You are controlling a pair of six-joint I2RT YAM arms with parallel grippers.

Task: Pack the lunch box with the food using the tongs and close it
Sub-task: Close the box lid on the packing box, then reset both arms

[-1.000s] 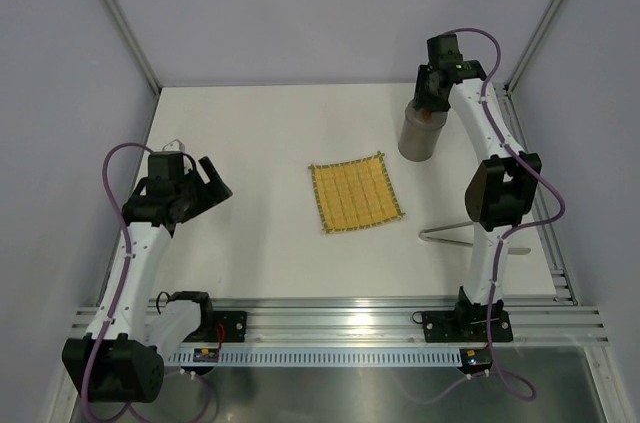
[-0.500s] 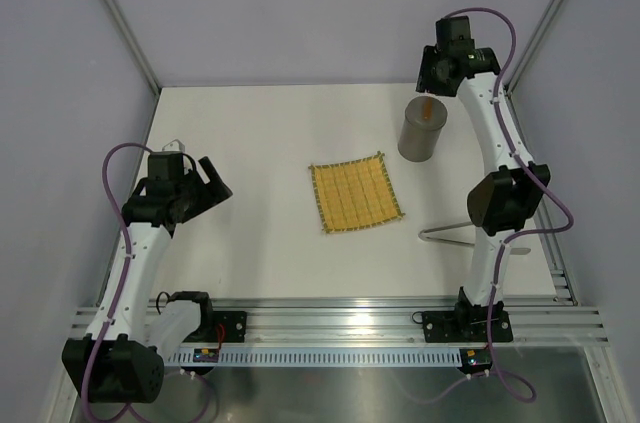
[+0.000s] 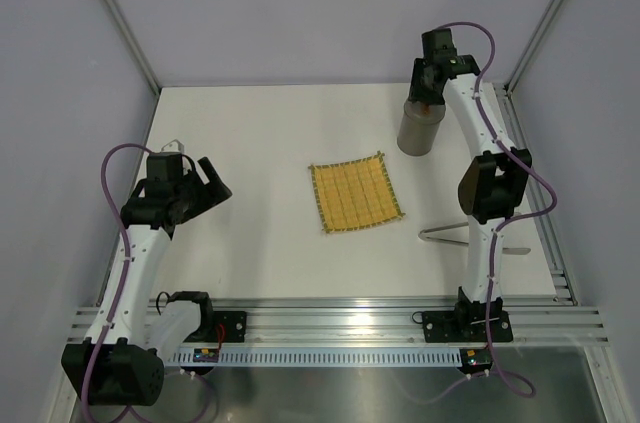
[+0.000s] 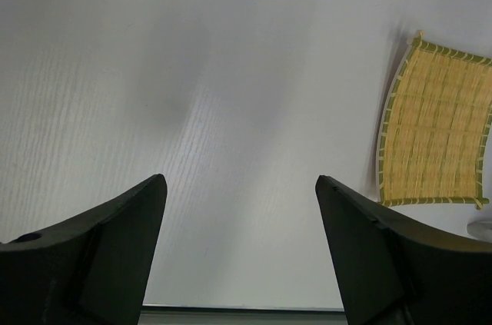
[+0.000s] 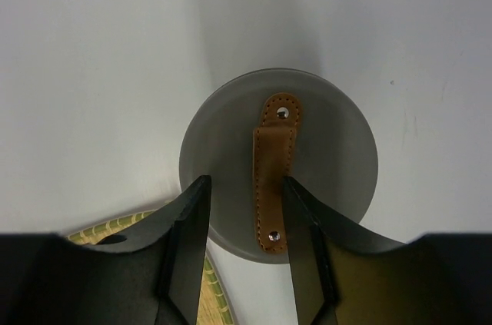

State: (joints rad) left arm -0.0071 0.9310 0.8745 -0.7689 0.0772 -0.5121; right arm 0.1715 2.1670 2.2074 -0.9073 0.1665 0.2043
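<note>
The lunch box stands at the back right of the table, its grey lid on top with a brown leather strap across it. My right gripper hangs straight above the lid, open, with the strap between its fingers and nearer the right one; no pinch shows. From above, the right gripper covers the box's top. The tongs lie on the table by the right arm, partly hidden behind it. My left gripper is open over bare table at the left. The food is out of view.
A yellow woven mat lies in the middle of the table, with nothing on it; its edge shows in the left wrist view and under the right fingers. Grey walls close in the back and sides.
Half a second ago the right gripper stood lifted back off the lunch box; now it is down over the lid again. The left arm has not moved.
</note>
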